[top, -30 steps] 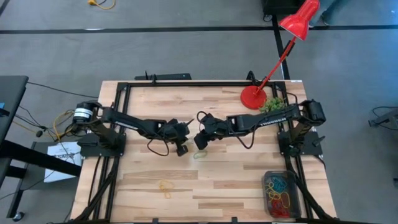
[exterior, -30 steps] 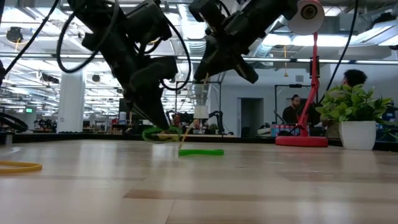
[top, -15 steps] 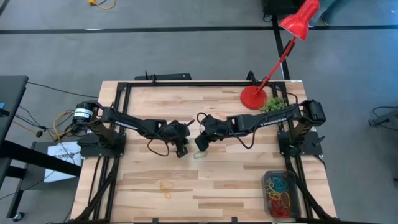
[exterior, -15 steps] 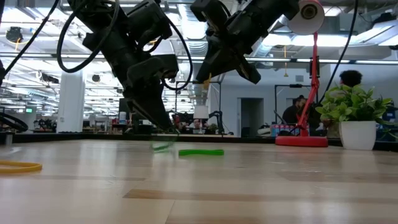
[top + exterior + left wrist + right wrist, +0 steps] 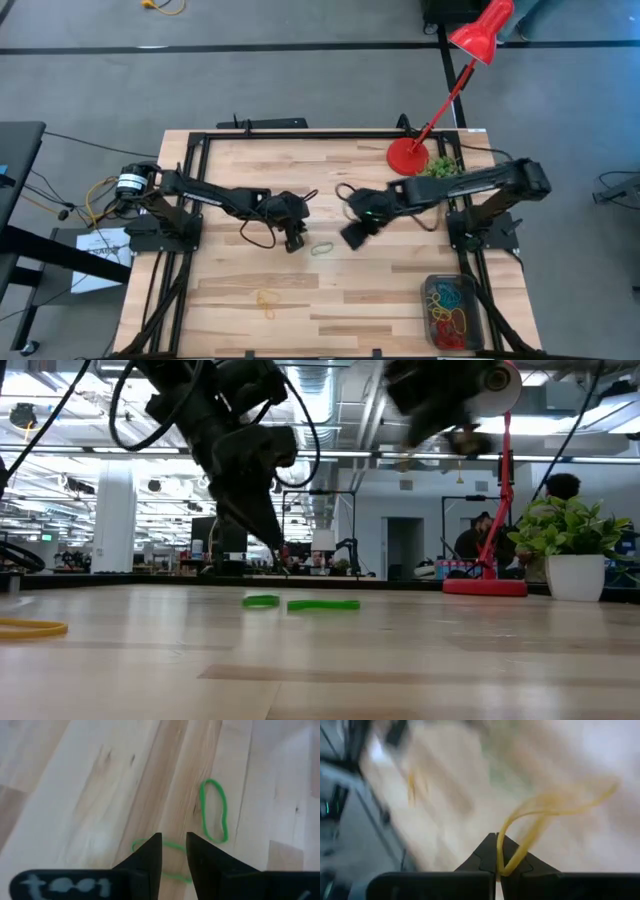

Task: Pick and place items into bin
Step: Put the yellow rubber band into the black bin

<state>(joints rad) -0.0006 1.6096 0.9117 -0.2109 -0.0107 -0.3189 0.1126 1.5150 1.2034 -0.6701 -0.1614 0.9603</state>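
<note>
I have the wooden table [image 5: 330,290] ringed by a black frame [image 5: 300,135] along its far edge and both sides. The broadest bare stretch of wood lies in the near half, between a yellow loop [image 5: 266,299] at near left and the bin [image 5: 482,318] at the near right corner. The far right corner is crowded by a red lamp base [image 5: 407,157] and a potted plant [image 5: 438,167].

The bin sits against the right frame rail and already holds a heap of red, yellow, blue and green loops [image 5: 450,305].

Left arm: reaches in from the left edge, elbow low, wrist turned down at mid-table. Left gripper [image 5: 293,240] hangs just above the wood, its two fingers [image 5: 150,855] standing a narrow gap apart with nothing between them. One green loop [image 5: 172,862] lies flat directly under the fingertips, partly hidden by them. A second green loop [image 5: 215,810], an oval, lies just beside it, apart from the fingers. In the low view both green loops rest on the surface.

Right arm: stretches from the right rail toward centre, raised clear of the table. Right gripper [image 5: 357,234] is right of the green loops, fingers pinched together on a yellow band [image 5: 540,820] that curls up out of the tips. This view is motion-blurred.
</note>
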